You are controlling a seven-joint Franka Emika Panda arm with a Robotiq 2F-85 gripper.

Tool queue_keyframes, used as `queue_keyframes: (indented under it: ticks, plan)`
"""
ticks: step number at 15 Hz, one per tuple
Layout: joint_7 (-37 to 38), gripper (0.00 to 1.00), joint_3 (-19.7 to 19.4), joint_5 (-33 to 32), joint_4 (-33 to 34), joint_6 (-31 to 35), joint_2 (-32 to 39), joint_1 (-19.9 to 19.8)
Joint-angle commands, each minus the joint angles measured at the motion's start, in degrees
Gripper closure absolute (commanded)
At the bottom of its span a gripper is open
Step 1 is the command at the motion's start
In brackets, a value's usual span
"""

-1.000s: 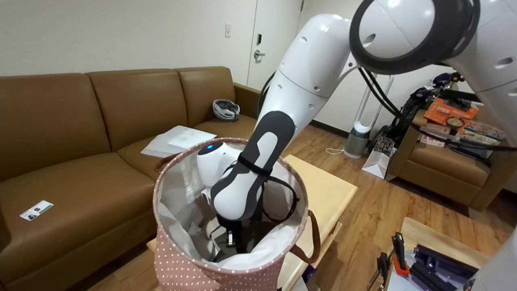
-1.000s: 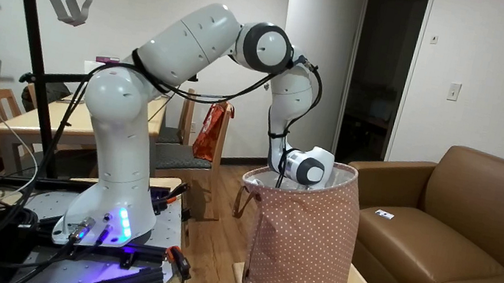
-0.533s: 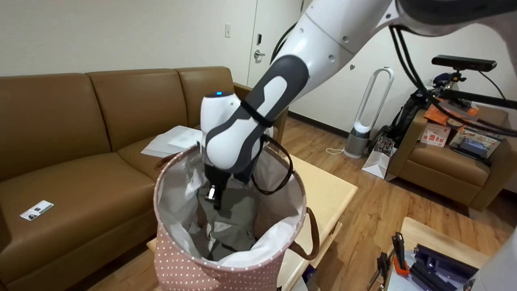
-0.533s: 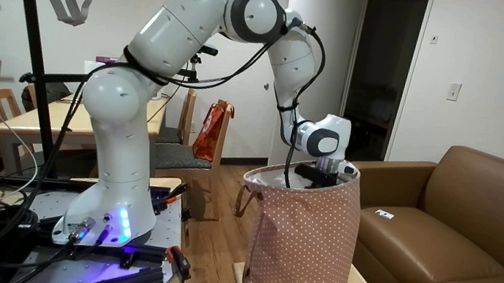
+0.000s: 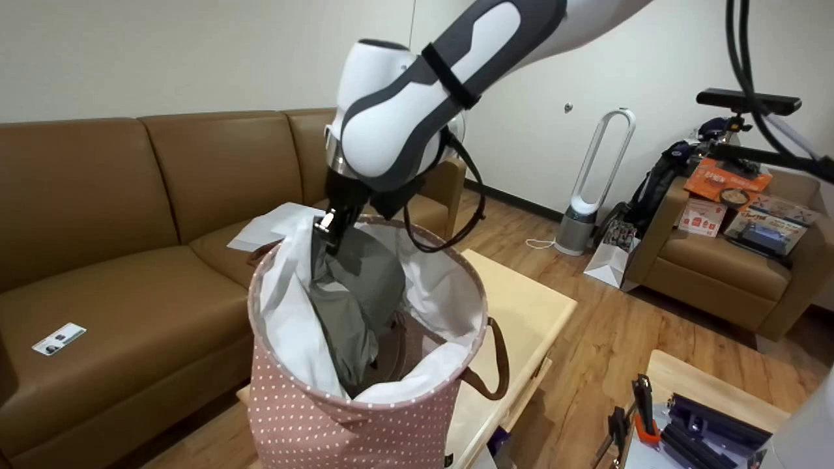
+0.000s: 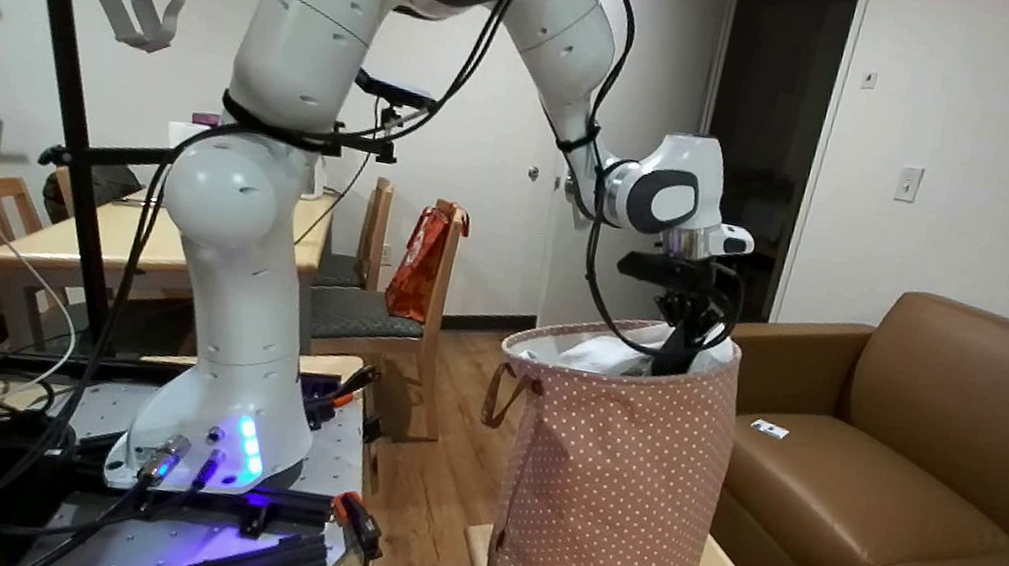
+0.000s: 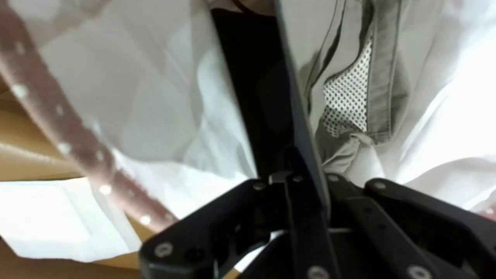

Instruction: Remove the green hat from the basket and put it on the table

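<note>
The green hat (image 5: 374,273) is dull olive cloth and hangs from my gripper (image 5: 331,238) down into the basket. In the wrist view the hat (image 7: 381,85) shows a mesh patch and seams, and its edge runs between the fingers. The gripper (image 7: 285,166) is shut on it, with its tips at about rim height; it also shows in an exterior view (image 6: 682,342). The pink dotted basket (image 5: 352,430), also in an exterior view (image 6: 602,501), stands upright on the pale wood table (image 5: 521,306). White lining is bunched beside the hat. The hat's lower end is inside the basket.
A brown leather sofa (image 5: 130,312) with white papers (image 5: 260,229) and a card (image 5: 58,339) stands beside the table. The basket's strap handle (image 5: 492,365) sticks out over the tabletop. The robot's stand with tools (image 5: 690,436) is close by.
The arm has risen from deep inside the basket to its rim. The hat has come up with the gripper, and the white lining has been drawn up near it.
</note>
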Motion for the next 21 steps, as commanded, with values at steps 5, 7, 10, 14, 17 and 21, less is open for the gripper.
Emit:
queue_keyframes:
  ticks: [5,7,10,14,17,21]
  plan:
    - [1.38,0.99,-2.58,0.34,-1.05,-3.59,-14.38,-0.41]
    - [1.88,0.99,-3.86,0.12,-0.23,-5.24,-17.27,-0.69]
    - [5.83,0.99,-6.62,-2.49,0.75,-6.75,-20.60,-1.08]
    - [16.98,0.99,-10.41,-10.04,1.78,-8.02,-23.68,-3.12]
    - [22.26,0.99,-12.87,-14.13,4.31,-10.62,-24.40,-6.20]
    - [23.77,0.99,-15.58,-16.57,9.17,-12.90,-22.71,-9.76]
